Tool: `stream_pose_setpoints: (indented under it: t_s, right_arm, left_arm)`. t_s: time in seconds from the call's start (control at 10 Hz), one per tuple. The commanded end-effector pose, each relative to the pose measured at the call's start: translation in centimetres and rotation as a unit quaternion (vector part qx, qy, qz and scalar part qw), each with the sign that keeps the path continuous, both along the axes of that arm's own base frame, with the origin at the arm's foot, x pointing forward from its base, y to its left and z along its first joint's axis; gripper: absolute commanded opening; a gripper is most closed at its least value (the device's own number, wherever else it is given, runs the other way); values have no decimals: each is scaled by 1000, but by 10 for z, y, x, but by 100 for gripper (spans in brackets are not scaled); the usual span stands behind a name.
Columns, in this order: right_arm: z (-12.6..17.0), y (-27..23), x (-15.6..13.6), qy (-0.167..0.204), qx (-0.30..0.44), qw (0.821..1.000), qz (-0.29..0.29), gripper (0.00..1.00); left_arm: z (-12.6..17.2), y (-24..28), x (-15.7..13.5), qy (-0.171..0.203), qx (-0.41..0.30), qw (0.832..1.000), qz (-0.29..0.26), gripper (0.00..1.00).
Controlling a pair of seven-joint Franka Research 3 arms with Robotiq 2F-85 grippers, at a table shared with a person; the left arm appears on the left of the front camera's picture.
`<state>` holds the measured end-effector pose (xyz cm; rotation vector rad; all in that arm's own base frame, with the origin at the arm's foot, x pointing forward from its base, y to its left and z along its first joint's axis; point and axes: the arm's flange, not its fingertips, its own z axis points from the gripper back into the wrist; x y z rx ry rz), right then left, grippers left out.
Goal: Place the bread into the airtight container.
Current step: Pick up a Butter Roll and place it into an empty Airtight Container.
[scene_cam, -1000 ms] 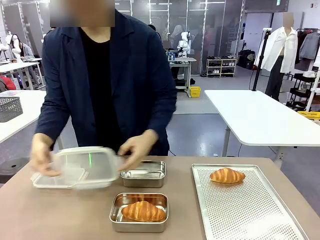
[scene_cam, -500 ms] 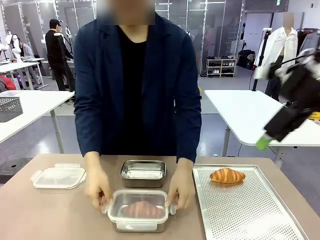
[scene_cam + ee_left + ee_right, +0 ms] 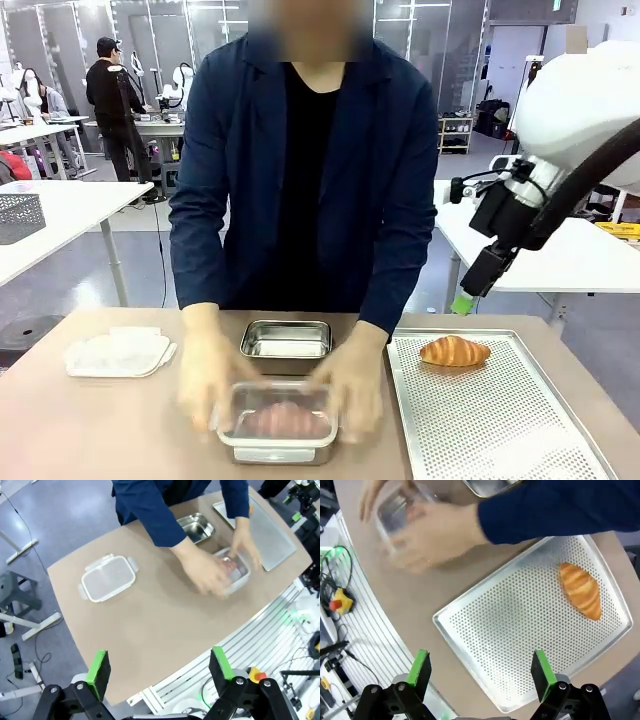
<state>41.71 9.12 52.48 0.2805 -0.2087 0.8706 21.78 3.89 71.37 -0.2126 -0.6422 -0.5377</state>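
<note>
One croissant [image 3: 455, 350] lies at the far end of the perforated tray [image 3: 500, 430]; the right wrist view has the croissant [image 3: 581, 590] at the right. A second croissant [image 3: 285, 420] sits in the near steel container [image 3: 278, 445] under a clear lid, with the person's hands [image 3: 350, 385] pressed on both sides. Behind it stands an empty steel container [image 3: 287, 340]. My right gripper [image 3: 465, 298] hangs open high above the tray; its fingers [image 3: 420, 672] are wide apart. High over the table's left, my left gripper [image 3: 159, 667] is open too.
A spare clear lid [image 3: 118, 352] lies at the table's left, also in the left wrist view [image 3: 107, 577]. The person stands close at the far edge, arms over the table's middle. Most of the tray [image 3: 520, 620] is bare.
The person carried the clear lid from the left onto the near container and now presses it down. My right arm has swung in from the upper right toward the tray.
</note>
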Motion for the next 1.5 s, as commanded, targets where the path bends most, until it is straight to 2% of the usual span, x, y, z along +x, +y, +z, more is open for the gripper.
stream_pose_setpoints:
  t_s: [0.0, 0.1, 0.2, 0.3, 0.4, 0.5, 0.6, 0.8, 0.9, 1.0, 1.4]
  right_arm:
    - [16, -25, 3, -12, 6, 1000, -14, 100]
    - [43, -78, -23, -55, 48, 996, -43, 100]
    - [68, -180, -61, -99, 114, 979, -134, 100]
    - [72, -282, -116, -122, 153, 954, -226, 100]
    - [65, -326, -155, -129, 164, 941, -266, 100]
    - [55, -343, -182, -141, 179, 932, -282, 100]
    - [40, -353, -196, -141, 202, 924, -294, 100]
    - [15, -365, -209, -130, 221, 912, -320, 100]
    - [11, -364, -207, -122, 228, 912, -318, 100]
    - [24, -383, -229, -136, 222, 908, -328, 100]
    - [24, -383, -229, -136, 222, 908, -328, 100]
  left_arm:
    - [1, -1, 0, -1, 0, 1000, -4, 100]
    - [1, -1, 0, -1, 0, 1000, -4, 100]
    - [1, -1, 0, -1, 0, 1000, -4, 100]
    - [1, -1, 0, -1, 0, 1000, -4, 100]
    - [1, -1, 0, -1, 0, 1000, -4, 100]
    - [1, -1, 0, -1, 0, 1000, -4, 100]
    - [1, -1, 0, -1, 0, 1000, -4, 100]
    - [1, -1, 0, -1, 0, 1000, -4, 100]
    - [1, -1, 0, -1, 0, 1000, -4, 100]
    - [1, -1, 0, -1, 0, 1000, -4, 100]
    - [1, -1, 0, -1, 0, 1000, -4, 100]
